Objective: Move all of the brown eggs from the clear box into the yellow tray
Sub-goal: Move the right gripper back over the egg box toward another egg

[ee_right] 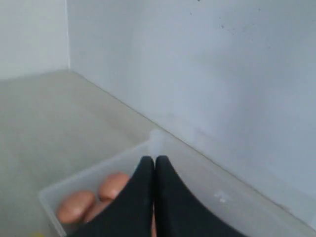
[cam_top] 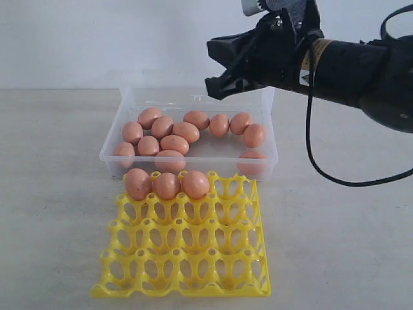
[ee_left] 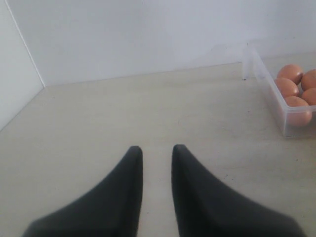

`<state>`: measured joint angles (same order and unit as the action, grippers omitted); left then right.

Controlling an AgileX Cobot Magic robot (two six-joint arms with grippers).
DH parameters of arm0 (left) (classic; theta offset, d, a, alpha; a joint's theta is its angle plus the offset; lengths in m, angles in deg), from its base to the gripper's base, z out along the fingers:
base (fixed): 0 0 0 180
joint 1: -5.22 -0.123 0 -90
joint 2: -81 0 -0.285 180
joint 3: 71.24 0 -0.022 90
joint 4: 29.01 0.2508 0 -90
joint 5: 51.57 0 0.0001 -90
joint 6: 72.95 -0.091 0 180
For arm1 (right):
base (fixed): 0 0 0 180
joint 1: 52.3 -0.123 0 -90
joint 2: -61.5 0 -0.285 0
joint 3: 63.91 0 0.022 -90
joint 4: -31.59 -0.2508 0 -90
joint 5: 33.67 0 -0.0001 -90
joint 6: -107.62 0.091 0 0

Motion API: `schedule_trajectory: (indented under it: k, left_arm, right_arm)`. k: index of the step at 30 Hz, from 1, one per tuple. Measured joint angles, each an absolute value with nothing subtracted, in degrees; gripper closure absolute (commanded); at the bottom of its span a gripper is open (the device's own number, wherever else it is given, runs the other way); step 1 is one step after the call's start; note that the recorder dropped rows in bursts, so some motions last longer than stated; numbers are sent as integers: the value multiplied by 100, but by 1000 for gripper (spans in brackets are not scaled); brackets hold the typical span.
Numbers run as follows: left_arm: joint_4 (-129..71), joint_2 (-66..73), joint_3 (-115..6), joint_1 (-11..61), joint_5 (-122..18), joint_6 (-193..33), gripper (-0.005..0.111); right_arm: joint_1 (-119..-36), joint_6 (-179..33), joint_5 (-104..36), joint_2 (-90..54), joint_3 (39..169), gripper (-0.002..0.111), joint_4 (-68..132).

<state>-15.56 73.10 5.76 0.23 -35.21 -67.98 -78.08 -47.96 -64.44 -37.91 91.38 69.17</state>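
Three brown eggs [cam_top: 166, 185] stand upright in the yellow tray's [cam_top: 181, 290] row nearest the clear box [cam_top: 213, 157], the rest lying sideways inside it, some blurred behind its front wall, while the right arm [cam_top: 348, 71] reaches level above it, its right tool [ee_right: 154, 160] pinched closed and empty, and the left tool [ee_left: 157, 150], slightly parted, holds nothing over the desk [ee_left: 98, 113].

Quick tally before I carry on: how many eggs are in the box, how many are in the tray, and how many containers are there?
Eggs in the box: 13
Eggs in the tray: 3
Box: 1
Tray: 1
Total: 18 things, 16 of them eggs
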Motion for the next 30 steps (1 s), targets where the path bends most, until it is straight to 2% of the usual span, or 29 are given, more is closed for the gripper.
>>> schedule_trajectory:
  k: [5,12,20,27,30]
  left_arm:
    - [-1556,7310,576,23,-3521,-6798,85]
    - [-1556,7310,576,23,-3521,-6798,85]
    - [-1556,7310,576,23,-3521,-6798,85]
    - [-1556,7310,576,23,-3521,-6798,85]
    - [-1556,7310,576,23,-3521,-6798,85]
  right_arm:
    - [-7808,-6143,-5023,-3905,9199,108,6906]
    - [-7808,-5778,-2485,-4837,10351,108,5553]
    - [-7808,-6191,-1498,-4942,11037,108,4858]
    - [-7808,-7753,1063,-4965,11317,108,3972]
    - [-7808,-8381,1542,-4965,11387,108,3535]
